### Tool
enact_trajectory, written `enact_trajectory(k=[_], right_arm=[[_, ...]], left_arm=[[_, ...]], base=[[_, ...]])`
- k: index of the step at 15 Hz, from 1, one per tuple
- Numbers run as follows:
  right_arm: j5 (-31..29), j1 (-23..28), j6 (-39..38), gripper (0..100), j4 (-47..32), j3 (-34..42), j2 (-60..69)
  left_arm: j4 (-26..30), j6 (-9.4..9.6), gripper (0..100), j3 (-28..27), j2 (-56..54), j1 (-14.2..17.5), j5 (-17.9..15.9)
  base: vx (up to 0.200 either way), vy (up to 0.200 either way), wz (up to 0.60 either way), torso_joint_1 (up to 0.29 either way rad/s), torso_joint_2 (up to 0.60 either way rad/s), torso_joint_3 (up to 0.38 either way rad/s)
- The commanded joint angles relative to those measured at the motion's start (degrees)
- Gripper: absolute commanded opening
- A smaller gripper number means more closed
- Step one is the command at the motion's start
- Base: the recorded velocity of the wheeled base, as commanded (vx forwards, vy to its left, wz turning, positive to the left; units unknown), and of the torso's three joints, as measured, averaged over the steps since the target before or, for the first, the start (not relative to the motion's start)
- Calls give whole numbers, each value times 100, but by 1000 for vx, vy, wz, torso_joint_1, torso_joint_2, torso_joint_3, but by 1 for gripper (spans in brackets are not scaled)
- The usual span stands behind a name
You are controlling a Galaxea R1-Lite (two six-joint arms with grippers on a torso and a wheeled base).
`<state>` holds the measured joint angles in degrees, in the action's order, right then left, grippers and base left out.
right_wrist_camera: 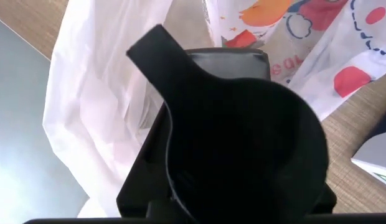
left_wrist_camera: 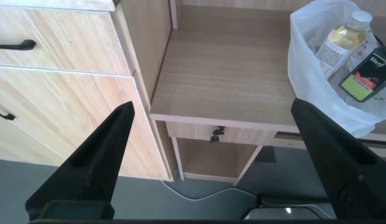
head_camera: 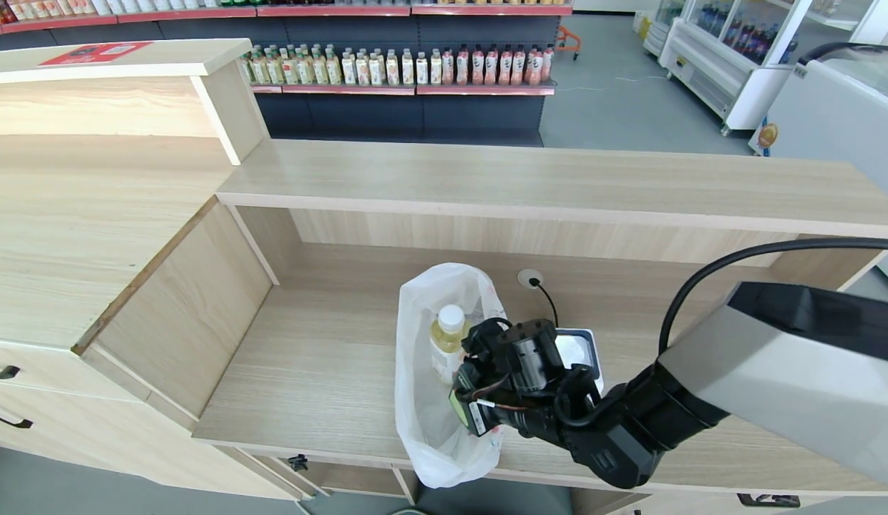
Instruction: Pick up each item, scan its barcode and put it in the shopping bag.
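A white shopping bag [head_camera: 422, 422] stands open on the low wooden desk [head_camera: 322, 365], near its front edge. Inside it stands a bottle [head_camera: 447, 343] of pale yellow drink with a white cap. My right gripper [head_camera: 476, 408] hangs over the bag's mouth, shut on a black and green box [head_camera: 466, 413]. In the left wrist view the bag [left_wrist_camera: 305, 68], the bottle [left_wrist_camera: 339, 40] and the box [left_wrist_camera: 365, 78] sit off to one side. My left gripper [left_wrist_camera: 211, 106] is open and holds nothing, high in front of the desk's edge. The bag [right_wrist_camera: 87, 112] lies around the box [right_wrist_camera: 230, 62].
A white scanner [head_camera: 579, 350] lies flat on the desk just behind my right wrist, its cable running to a hole [head_camera: 529, 277] in the desk. A raised counter [head_camera: 558, 179] walls the back, a tall cabinet [head_camera: 93, 214] the left. Drawers [left_wrist_camera: 56, 93] stand beside the desk.
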<state>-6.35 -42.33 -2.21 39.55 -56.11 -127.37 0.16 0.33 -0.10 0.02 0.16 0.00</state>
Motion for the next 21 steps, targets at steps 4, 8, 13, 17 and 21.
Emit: enact_trajectory(k=[4,8,13,17,21], right_arm=[[-68,-21,89,0,36,-75,-324],[-376,-30,300,0,27,-31,-429],[-384,-30,300,0,44,-40,-464],[-358,-39,238,100,220,-49,-508],[-349,-109,-148,100,501,-5,-113]], left_arm=[[2,-7,100,1,-2,2,9],[2,2,100,1,-2,2,9],[2,2,100,1,-2,2,9],[2,2,100,1,-2,2,9],[2,2,100,1,-2,2,9]], base=[[0,0,0,0,0,0],[0,0,0,0,0,0],[0,0,0,0,0,0],[0,0,0,0,0,0],[0,0,0,0,0,0]])
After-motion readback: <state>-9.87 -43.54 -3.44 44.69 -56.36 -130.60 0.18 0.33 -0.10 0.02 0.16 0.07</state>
